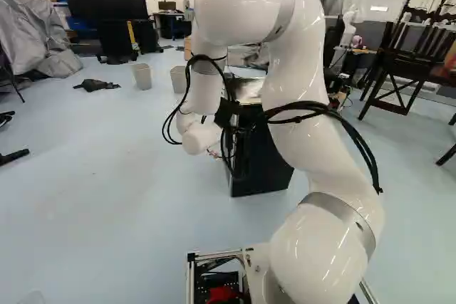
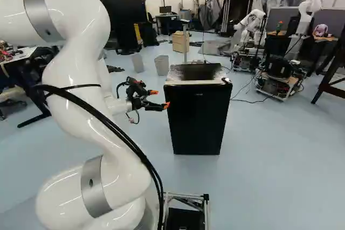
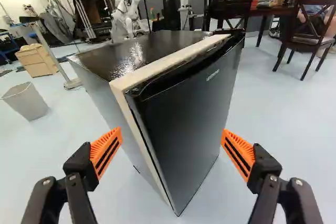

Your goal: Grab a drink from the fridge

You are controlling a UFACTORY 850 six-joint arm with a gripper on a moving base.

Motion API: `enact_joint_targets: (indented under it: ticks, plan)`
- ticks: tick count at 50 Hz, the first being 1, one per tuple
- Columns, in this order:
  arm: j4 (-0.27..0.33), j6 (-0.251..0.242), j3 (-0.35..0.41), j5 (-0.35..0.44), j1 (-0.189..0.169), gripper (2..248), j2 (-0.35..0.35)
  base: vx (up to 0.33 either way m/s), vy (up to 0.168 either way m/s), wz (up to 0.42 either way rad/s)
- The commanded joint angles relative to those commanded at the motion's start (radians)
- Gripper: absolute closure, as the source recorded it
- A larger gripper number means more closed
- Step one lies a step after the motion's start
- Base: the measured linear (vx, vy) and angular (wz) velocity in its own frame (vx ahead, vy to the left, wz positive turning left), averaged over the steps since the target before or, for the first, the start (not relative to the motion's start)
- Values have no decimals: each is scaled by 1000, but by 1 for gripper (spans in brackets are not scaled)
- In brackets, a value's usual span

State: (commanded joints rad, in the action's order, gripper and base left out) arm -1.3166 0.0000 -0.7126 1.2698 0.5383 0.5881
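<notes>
The fridge stands upright on the floor, right of the arm in the right base view, its door looking shut. The claw is spread wide and grips nothing, beside the fridge's upper part in that view. In the wrist view its orange pads stand far apart, with the fridge's upright edge ahead, between them. Whether a pad touches the fridge, I cannot tell. Two bins stand beyond the fridge, near a wooden box.
</notes>
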Motion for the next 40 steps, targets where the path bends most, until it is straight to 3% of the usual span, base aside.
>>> enact_joint_targets:
  ticks: [40]
  plan:
    - [-16, 0, -51, 42, 2, 3, 29, 0, 0, 0]
